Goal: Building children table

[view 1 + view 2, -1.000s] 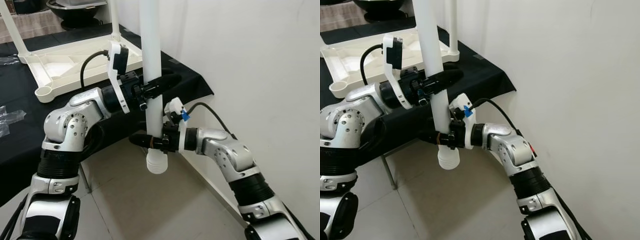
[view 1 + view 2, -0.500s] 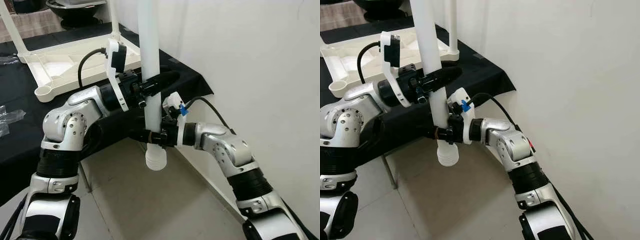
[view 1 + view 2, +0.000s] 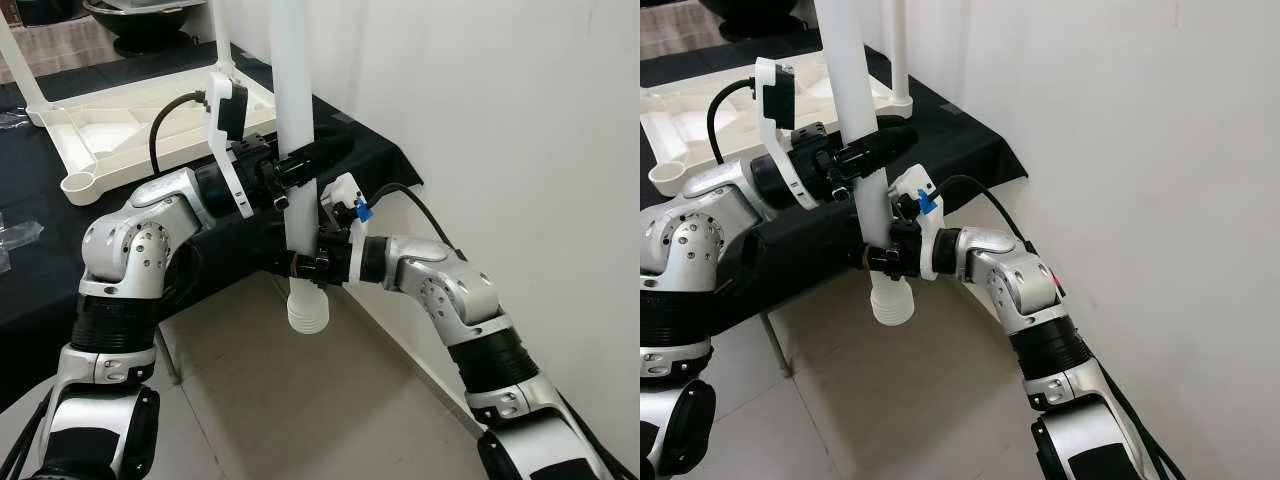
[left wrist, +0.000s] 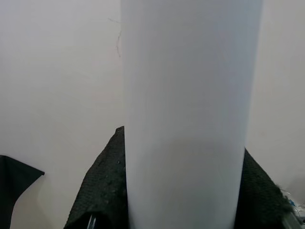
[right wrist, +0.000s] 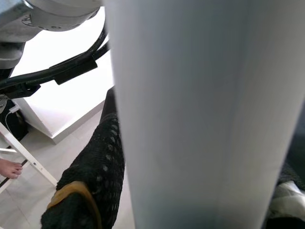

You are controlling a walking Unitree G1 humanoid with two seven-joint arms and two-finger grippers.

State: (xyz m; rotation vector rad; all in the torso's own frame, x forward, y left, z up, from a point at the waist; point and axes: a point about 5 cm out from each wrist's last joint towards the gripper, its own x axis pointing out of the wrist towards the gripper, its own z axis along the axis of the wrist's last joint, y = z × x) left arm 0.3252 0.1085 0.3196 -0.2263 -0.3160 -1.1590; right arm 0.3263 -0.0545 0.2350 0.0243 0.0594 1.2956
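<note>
Long white plastic table leg [image 3: 292,110] held upright just off the corner of the black-draped tabletop [image 3: 372,160], ribbed threaded end [image 3: 308,309] hanging over the tiled floor [image 3: 300,420]. Left tool [image 3: 318,158] clamped around the leg's middle; right tool [image 3: 300,266] clamped around it lower, just above the ribbed end. Upturned white plastic table top [image 3: 130,130] lying on the tabletop behind the leg.
</note>
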